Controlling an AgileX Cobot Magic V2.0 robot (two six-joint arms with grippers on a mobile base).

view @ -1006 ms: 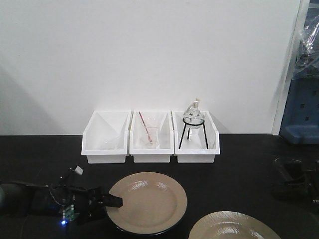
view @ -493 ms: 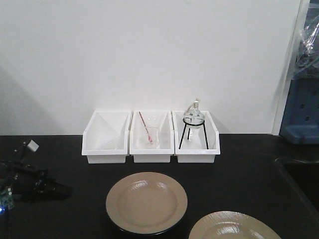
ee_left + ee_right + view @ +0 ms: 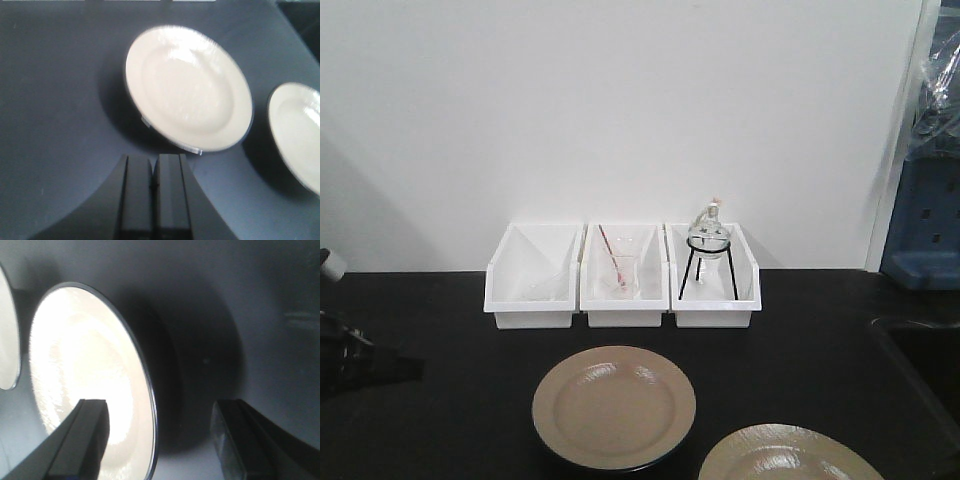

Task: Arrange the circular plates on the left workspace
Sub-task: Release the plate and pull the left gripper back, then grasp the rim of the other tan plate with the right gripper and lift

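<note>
Two circular plates lie on the black countertop (image 3: 440, 310). One tan plate (image 3: 614, 408) sits in front of the bins, and the other plate (image 3: 790, 455) is cut by the bottom edge, to its right. My left gripper (image 3: 154, 167) is shut on nothing and hangs short of the near plate (image 3: 187, 87), with the second plate (image 3: 300, 130) to the right. The left arm (image 3: 365, 365) shows at the far left edge. My right gripper (image 3: 159, 410) is open, one finger over a plate (image 3: 85, 375), the other beyond its rim.
Three white bins (image 3: 620, 275) stand in a row by the back wall, and the right one holds a round glass flask on a black tripod (image 3: 708, 250). A recessed sink basin (image 3: 920, 350) lies at the right edge.
My left gripper has drawn back leftward, from the left rim of the plate to the far left edge. The right arm has left the front view at the right.
</note>
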